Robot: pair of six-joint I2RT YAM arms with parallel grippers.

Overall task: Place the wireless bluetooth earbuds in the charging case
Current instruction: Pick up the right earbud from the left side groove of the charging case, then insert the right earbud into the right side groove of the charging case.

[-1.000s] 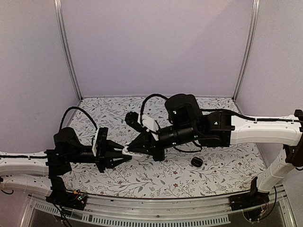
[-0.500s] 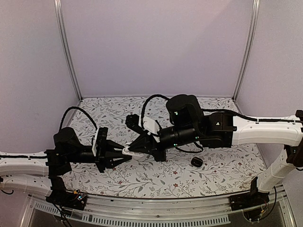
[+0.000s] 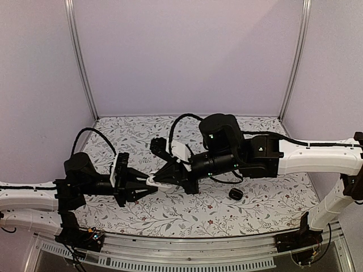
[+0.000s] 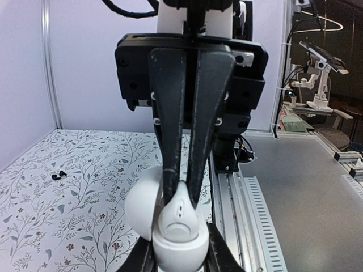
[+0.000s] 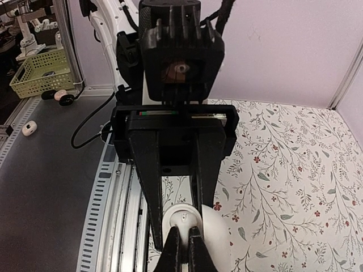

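1. Since the earlier view the right arm has held still, keeping the right end effector [image 4: 181,191] on the white pebble-shaped plastic charging case [image 4: 178,229]
2. The left end effector [image 3: 147,185] grasps that case above the floral-patterned tabletop [image 4: 68,226]; the right one is clenched, tips at the lid seam
3. The step looks like opening the lid; next comes fetching the two tiny dark earbuds [image 4: 57,176], which lie loose on the tabletop, close together
4. Whether the clenched tips nip anything is hidden, as are the case's sockets

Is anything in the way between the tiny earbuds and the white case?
Yes. The earbuds lie side by side on the table. The white case is clamped in the left gripper, and the right gripper is pinched shut on its top, blocking the way in.
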